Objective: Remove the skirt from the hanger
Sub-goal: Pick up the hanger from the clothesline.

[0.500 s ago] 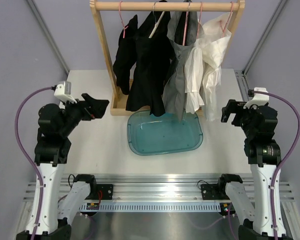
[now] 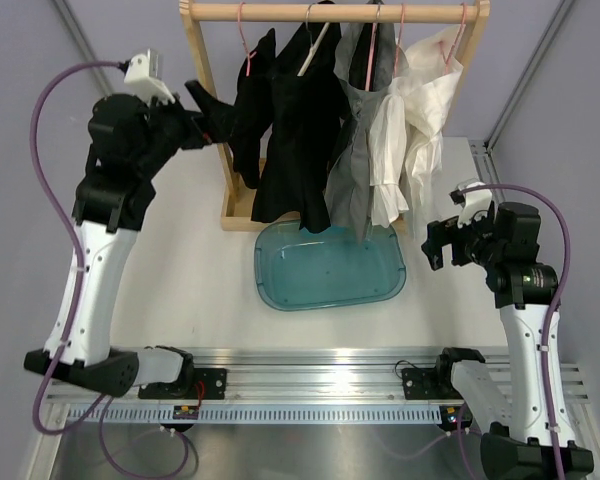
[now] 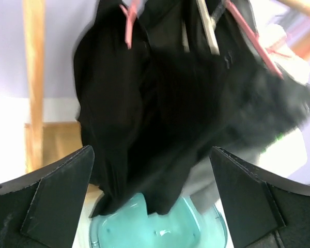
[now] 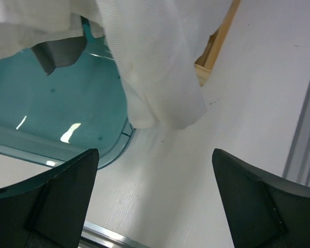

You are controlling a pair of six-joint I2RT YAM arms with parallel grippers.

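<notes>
At the far edge of the table (image 2: 180, 290), a wooden rack (image 2: 330, 12) carried a row of garments on hangers. The skirt (image 2: 355, 170) hung there on a pink hanger (image 2: 370, 50), at the far left, beside another black garment. A grey garment's hem dipped over the far rim of the teal tub (image 2: 330, 275), which sat mid-table.

From above, the left gripper (image 2: 208, 110) was raised beside the rack's left post, fingers spread and holding nothing, pointed at the black clothing. The right gripper (image 2: 432, 245) hovered low near the tub's right end, jaws likewise wide apart and empty.

The left wrist camera showed what the overhead view could not: the black cloth filled the gap between its fingers (image 3: 57, 196), blurred, with the tub below and only a smear of the grey garment at the right. The right wrist camera looked under the white garment (image 4: 155, 62), where a small corner of the grey garment hung over the tub's (image 4: 51, 113) teal floor, apart from that gripper (image 4: 155, 155).
</notes>
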